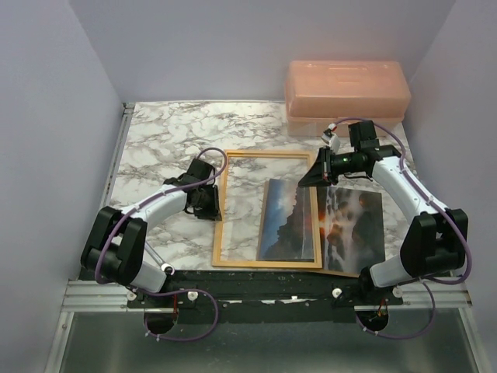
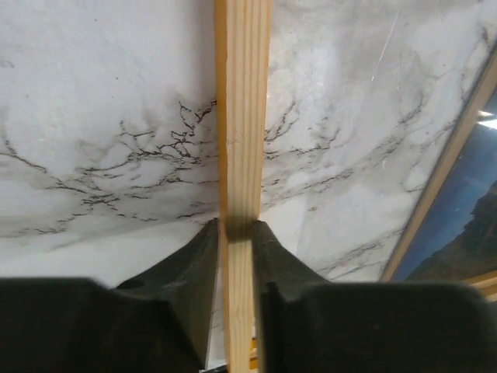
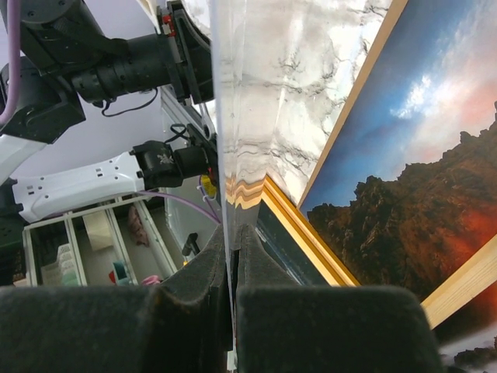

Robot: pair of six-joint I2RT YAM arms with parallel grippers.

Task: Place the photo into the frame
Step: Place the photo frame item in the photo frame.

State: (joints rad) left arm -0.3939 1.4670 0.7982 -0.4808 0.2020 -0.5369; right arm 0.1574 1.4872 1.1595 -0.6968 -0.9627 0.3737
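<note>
The orange wooden frame [image 1: 220, 225] lies flat on the marble table. My left gripper [image 1: 211, 203] is shut on its left rail [image 2: 242, 116], one finger on each side of the wood. The photo [image 1: 353, 225], with red rocks and blue sky, lies across the frame's right side, and the right rail [image 1: 317, 225] crosses over it. About half of it shows inside the opening [image 3: 419, 155]. My right gripper [image 1: 309, 177] is near the frame's top right corner. It is shut on the edge of a clear sheet [image 3: 248, 116], which is tilted up over the frame.
A pink translucent box [image 1: 345, 89] stands at the back right, just behind the right arm. A brown edge [image 1: 345, 273] shows under the photo's near side. Walls close in the table [image 1: 155, 140] on the left, back and right.
</note>
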